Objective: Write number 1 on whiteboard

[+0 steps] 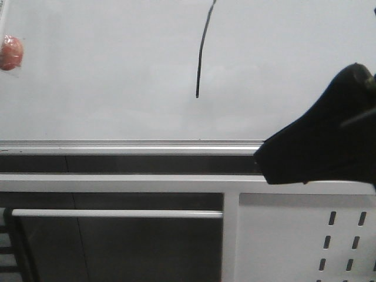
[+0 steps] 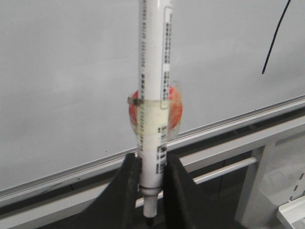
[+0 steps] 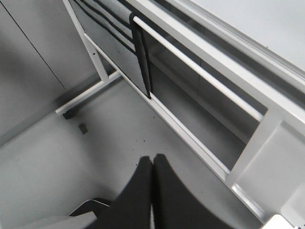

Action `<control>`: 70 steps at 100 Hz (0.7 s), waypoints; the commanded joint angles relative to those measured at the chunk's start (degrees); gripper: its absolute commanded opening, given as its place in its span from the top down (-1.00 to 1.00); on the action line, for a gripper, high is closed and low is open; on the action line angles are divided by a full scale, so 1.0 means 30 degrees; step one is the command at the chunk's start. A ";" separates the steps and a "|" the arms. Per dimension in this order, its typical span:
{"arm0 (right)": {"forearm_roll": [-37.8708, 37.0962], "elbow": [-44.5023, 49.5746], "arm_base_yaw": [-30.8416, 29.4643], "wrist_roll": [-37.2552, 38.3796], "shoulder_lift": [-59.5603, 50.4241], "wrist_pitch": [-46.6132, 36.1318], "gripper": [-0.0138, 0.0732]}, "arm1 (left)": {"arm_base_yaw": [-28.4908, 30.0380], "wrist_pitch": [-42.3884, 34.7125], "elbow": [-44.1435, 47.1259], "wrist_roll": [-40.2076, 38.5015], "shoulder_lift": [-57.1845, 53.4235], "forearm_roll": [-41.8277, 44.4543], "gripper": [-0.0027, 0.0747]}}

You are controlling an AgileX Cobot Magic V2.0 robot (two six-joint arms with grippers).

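Observation:
The whiteboard (image 1: 106, 88) fills the upper front view, with its silver bottom rail (image 1: 129, 145) below. The number 1 (image 1: 201, 56) is a thin, slightly curved black stroke on it; it also shows in the left wrist view (image 2: 275, 40). My left gripper (image 2: 152, 161) is shut on the white marker pen (image 2: 153, 86), which has a red piece (image 2: 175, 107) taped to it. The pen's dark tip (image 2: 150, 222) sits low between the fingers, off the board. My right gripper (image 3: 153, 158) is shut and empty, pointing at the floor. The right arm (image 1: 329, 141) is a black shape at the right.
A red blob (image 1: 9, 53) shows at the board's left edge. Below the rail is a white frame with a crossbar (image 1: 117, 214) and a perforated grey panel (image 1: 305, 241). The stand's foot (image 3: 71, 109) rests on the grey floor.

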 commanded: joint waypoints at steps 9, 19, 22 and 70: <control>-0.0378 -0.0192 -0.0132 0.0014 -0.0260 -0.1581 0.86 | -0.1101 0.4583 -0.1151 -0.1446 0.1639 0.1294 0.98; -0.0472 -0.0192 -0.0132 0.0014 -0.0260 -0.1540 0.86 | -0.1231 0.6074 -0.1393 -0.3376 0.2619 0.1294 0.98; -0.0496 -0.0192 -0.0132 0.0014 -0.0260 -0.1540 0.86 | -0.1231 0.6406 -0.1430 -0.3882 0.2943 0.1294 0.98; -0.1390 -0.0192 -0.0132 0.0014 -0.0260 0.0097 0.86 | -0.1231 0.7547 -0.2995 -0.6444 0.5391 0.1294 0.97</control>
